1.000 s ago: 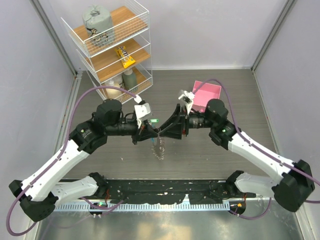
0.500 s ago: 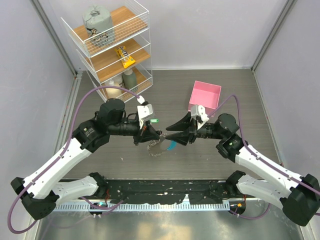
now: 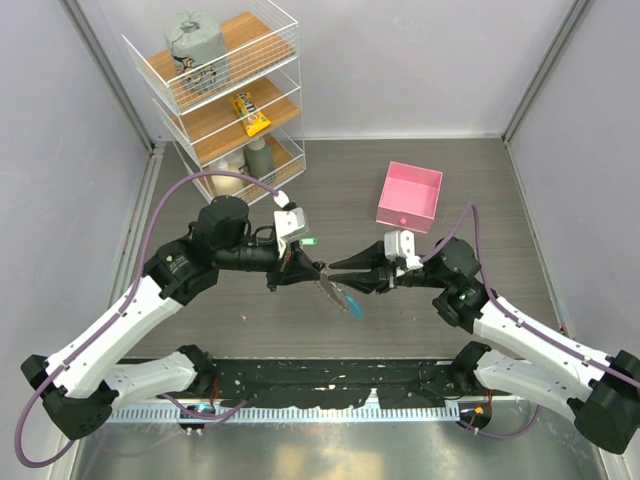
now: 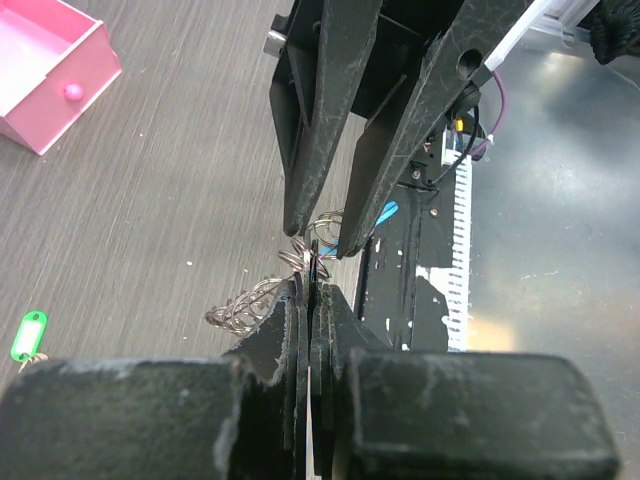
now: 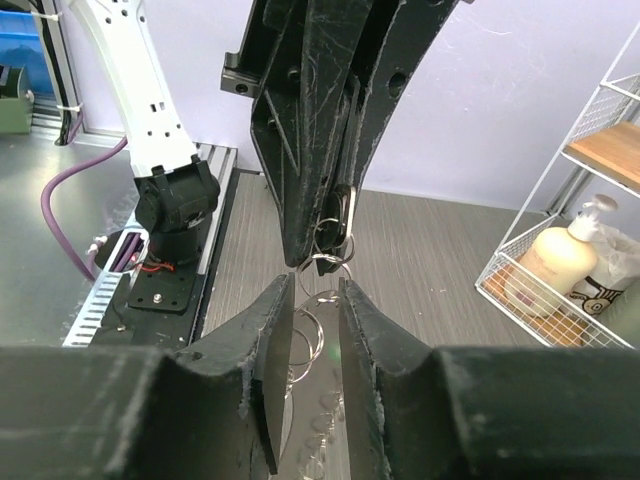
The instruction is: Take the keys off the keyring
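At the middle of the tabletop the left hand is clamped fully shut on the thin wire of the keyring, holding it clear of the surface. The keys and the ring's blue band trail from its tips toward 5 o'clock in the overhead view. Tip to tip with it, the right hand is partly open, its fingers straddling the small loops. Whether they actually press on a loop cannot be told. The main risk is that the right hand closes on the wrong loop or on bare wire. A pull would then drag the whole bunch through the left hand's narrow pinch, or twist the ring out and drop it. The two hands' tips are nearly touching, so a slightly skewed closing could also knock finger against finger. There is open tabletop from 3 through 9 o'clock below the hands, enough for pulling apart sideways. The wire shelf at 11 o'clock and the pink box at 1 o'clock are well apart from the work. A green tag lies loose on the tabletop near the left hand.
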Controlling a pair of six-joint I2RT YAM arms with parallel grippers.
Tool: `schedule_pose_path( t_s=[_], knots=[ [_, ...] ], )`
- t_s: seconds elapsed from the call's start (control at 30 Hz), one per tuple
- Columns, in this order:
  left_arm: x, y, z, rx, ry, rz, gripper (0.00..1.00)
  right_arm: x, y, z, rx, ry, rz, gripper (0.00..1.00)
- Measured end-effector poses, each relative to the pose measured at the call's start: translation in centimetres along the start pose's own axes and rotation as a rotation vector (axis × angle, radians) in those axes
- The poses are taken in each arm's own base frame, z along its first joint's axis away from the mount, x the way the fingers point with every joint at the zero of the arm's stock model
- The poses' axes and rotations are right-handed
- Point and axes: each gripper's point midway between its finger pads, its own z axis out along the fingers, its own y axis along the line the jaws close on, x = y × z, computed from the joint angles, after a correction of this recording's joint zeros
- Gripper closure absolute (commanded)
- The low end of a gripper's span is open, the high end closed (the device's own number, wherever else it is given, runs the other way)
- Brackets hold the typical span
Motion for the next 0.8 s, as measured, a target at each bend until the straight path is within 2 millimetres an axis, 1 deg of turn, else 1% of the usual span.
schedule_pose_path(
  t_s=[0.1, 0.4, 0.8],
  knots=[
    [-0.3, 0.0, -0.1, 0.000, -0.006, 0.004, 1.00, 0.2, 0.2, 0.0, -0.005, 0.009, -0.010, 0.74],
    [-0.3, 0.0, -0.1, 0.000, -0.006, 0.005, 1.00, 1.0, 1.1, 0.3, -0.028, 0.035, -0.011, 0.73],
    [-0.3, -0.1, -0.1, 0.000, -0.006, 0.004, 1.00, 0.7, 0.7, 1.4, -0.024, 0.043, -0.047, 0.73]
  ],
)
